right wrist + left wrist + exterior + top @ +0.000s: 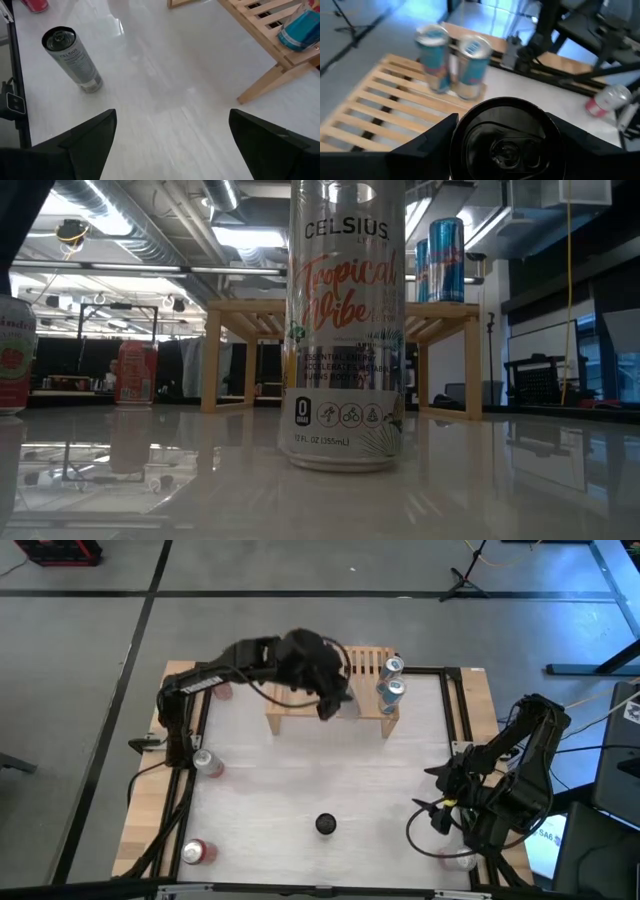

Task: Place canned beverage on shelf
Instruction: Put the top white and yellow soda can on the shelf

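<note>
Here the left gripper (335, 700) is hovering over the shelf (290, 712) in the upper middle of the high view, its fingers (427, 145) pinching a dark-topped can (506, 142). Two blue cans (390, 680) are standing at the shelf's right end. The right gripper (437, 790) is waiting at lower right, fingers spread. A silver can (346, 325) is standing in the table's lower middle.

Black can (506, 142) above slatted wood shelf (385, 102)
</note>
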You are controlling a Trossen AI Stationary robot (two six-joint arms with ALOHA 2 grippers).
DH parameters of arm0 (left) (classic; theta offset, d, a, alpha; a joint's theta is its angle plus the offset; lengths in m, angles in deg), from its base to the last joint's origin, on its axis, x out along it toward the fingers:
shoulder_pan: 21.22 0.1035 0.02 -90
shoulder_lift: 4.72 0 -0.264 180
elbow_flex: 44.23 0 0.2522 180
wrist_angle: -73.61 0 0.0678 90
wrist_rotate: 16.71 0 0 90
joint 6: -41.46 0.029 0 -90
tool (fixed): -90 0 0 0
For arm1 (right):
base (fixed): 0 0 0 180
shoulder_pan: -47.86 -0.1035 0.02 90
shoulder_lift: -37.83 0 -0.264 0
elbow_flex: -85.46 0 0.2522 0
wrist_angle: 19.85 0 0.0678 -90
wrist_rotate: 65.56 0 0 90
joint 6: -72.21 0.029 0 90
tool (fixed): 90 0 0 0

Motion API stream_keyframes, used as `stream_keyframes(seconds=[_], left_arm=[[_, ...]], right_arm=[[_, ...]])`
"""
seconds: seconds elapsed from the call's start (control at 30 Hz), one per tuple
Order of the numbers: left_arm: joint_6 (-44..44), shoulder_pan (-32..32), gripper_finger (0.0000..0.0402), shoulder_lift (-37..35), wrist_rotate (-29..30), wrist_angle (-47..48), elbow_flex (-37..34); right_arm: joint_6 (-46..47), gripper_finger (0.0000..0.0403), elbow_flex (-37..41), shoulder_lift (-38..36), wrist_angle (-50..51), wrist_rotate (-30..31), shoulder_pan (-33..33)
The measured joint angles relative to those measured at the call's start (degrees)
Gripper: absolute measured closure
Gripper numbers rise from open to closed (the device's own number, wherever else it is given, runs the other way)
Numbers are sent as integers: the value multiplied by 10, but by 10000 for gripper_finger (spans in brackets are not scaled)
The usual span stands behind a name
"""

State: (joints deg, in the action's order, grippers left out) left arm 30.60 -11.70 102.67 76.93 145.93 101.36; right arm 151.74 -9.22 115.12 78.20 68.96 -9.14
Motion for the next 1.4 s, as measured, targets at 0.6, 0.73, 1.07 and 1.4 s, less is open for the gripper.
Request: stream_keyframes(seconds=[0.6,0.73,1.07,1.4], left_arm=[[121,113,163,92,-107,-84,3],[134,115,162,110,-124,-89,3],[145,117,162,118,-122,-84,3],[146,129,160,118,-120,-88,3]], right_arm=[[77,29,1,0,57,24,13],[99,29,1,0,58,24,13],[117,29,1,0,54,18,13],[117,29,1,0,54,18,13]])
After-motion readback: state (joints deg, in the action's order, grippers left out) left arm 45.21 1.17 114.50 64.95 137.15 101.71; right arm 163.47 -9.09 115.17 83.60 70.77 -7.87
